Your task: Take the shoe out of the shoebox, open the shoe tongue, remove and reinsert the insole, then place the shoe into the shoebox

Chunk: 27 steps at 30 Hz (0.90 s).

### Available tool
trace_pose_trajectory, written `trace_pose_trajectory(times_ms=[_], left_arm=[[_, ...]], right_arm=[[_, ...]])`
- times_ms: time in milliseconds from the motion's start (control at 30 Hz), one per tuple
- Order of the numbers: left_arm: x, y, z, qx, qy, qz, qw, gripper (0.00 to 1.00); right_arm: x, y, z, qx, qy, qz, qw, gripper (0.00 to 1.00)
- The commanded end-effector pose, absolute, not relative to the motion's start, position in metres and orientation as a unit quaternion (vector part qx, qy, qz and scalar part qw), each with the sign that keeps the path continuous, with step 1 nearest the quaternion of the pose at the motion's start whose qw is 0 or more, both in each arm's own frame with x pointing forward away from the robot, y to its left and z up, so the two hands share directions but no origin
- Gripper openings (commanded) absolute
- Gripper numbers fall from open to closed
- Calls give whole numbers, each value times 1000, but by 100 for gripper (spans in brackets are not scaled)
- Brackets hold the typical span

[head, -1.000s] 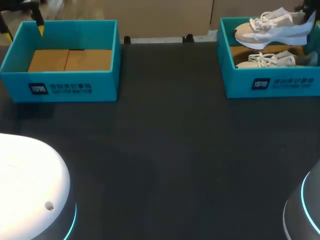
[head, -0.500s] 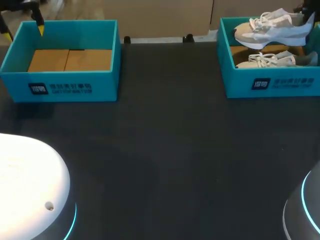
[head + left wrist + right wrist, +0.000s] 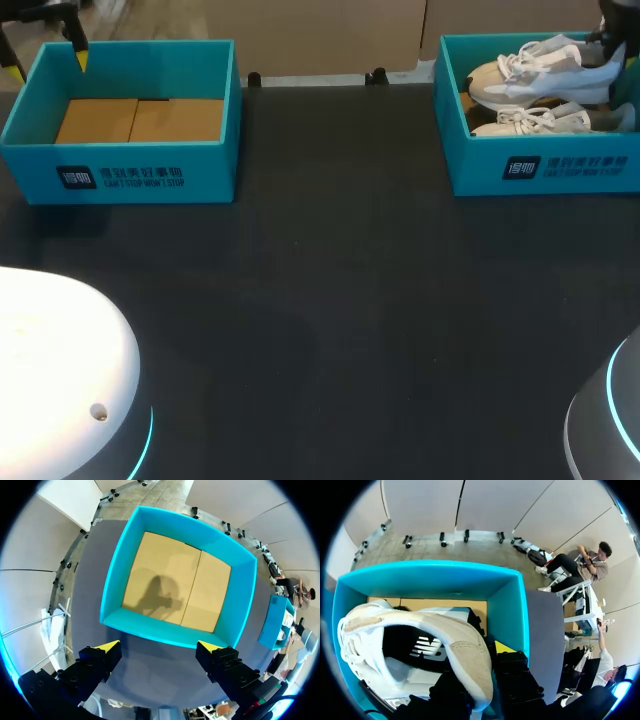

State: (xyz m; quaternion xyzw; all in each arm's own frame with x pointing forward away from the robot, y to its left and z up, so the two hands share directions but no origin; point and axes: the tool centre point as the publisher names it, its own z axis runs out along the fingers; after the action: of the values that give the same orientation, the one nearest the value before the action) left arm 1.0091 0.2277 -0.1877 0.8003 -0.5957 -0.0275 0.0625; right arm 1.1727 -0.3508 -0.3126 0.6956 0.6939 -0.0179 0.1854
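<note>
At the frame's upper right, the right gripper (image 3: 480, 667) pinches the heel of the beige-and-white mesh sneaker (image 3: 535, 75) just over the teal cardboard shoebox (image 3: 470, 165). Its toe could snag the wall and slip free. Meanwhile the left gripper (image 3: 159, 646) hangs spread.

The open teal cardboard box (image 3: 120, 175) stands at the far left of the black table (image 3: 330, 300). The teal cardboard shoebox (image 3: 540, 170) stands at the far right, well apart. Inside the shoebox, the lower beige lace-up shoe (image 3: 545, 122) lies on the floor. The upper beige lace-up shoe (image 3: 535, 75) is above it, heel clamped in the right tool (image 3: 482, 657). The left tool (image 3: 159, 647) hangs above the box.
</note>
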Motion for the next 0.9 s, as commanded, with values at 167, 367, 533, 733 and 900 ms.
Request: trace_pose_trajectory(times_ms=[167, 367, 533, 733, 900], left_arm=[[1008, 228, -187, 801, -596, -27, 62, 100], [1008, 228, -187, 801, -596, -27, 62, 100], [1008, 228, -187, 801, -596, -27, 62, 100], [1008, 228, -187, 801, -596, -27, 62, 100], [1008, 228, -187, 801, -596, -27, 62, 100]], right_arm=[[1176, -351, -326, 708, 679, -20, 193, 0], [1183, -351, -336, 714, 673, -22, 191, 0], [1184, -349, -346, 714, 674, -31, 189, 0], [1186, -351, -357, 717, 671, -50, 181, 0], [1186, -353, -366, 723, 668, -54, 168, 0]])
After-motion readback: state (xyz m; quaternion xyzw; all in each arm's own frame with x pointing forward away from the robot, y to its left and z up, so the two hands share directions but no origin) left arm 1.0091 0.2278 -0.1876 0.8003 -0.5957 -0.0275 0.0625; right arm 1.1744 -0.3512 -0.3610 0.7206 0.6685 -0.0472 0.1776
